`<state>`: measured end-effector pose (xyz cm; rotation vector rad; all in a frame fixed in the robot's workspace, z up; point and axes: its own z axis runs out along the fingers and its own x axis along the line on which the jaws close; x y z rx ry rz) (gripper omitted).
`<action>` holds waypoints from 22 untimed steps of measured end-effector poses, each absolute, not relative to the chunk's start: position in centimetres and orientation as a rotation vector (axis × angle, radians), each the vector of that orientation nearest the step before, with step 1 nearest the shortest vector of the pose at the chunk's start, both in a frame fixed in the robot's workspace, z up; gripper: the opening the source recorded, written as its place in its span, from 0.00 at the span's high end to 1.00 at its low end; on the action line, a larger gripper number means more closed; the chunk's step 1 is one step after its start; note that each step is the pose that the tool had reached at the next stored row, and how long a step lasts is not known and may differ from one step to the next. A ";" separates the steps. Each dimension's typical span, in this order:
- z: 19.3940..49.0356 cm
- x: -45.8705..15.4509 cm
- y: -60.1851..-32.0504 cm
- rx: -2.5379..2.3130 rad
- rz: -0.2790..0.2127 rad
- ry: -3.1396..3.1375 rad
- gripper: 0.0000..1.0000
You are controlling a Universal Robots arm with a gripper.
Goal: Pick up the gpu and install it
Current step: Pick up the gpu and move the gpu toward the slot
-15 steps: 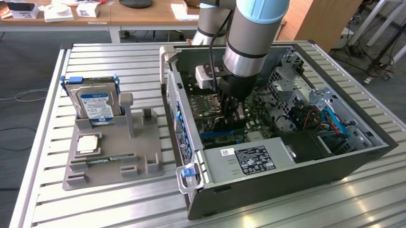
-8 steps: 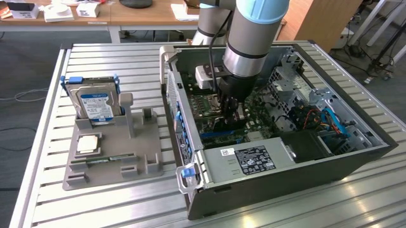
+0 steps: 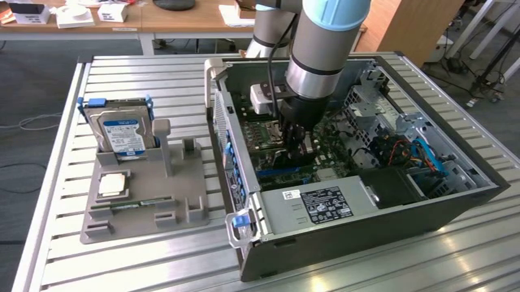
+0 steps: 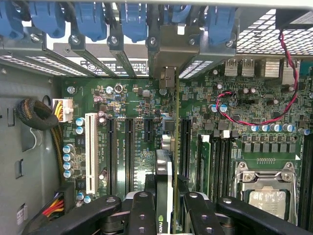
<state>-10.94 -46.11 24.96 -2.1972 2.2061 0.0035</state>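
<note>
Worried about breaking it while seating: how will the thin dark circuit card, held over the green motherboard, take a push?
The thin dark circuit card sits edge-on between the jaws, so it is probably stiff along its plane but may flex sideways. Being thin, it looks light. Small exposed parts on the green motherboard suggest a misaligned push could cause damage.

Robotics lab: a robot arm (image 3: 323, 55) reaches into an open computer case (image 3: 366, 234) on a slatted metal surface (image 3: 122, 261); a grey parts fixture (image 3: 134, 228) beside the case; wooden desks (image 3: 187, 24) behind it.
</note>
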 end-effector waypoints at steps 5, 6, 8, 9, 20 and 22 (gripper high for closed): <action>24.9 -10.9 -46.1 -2.197 0.004 2.206 0.73; 24.9 -10.9 -46.1 -2.197 0.004 2.206 0.73; 24.9 -10.9 -46.1 -2.197 0.004 2.206 0.73; 24.9 -10.9 -46.1 -2.197 0.004 2.206 0.73; 24.8 -10.9 -46.1 -2.197 0.004 2.206 0.73; 24.8 -10.9 -46.1 -2.197 0.004 2.206 0.73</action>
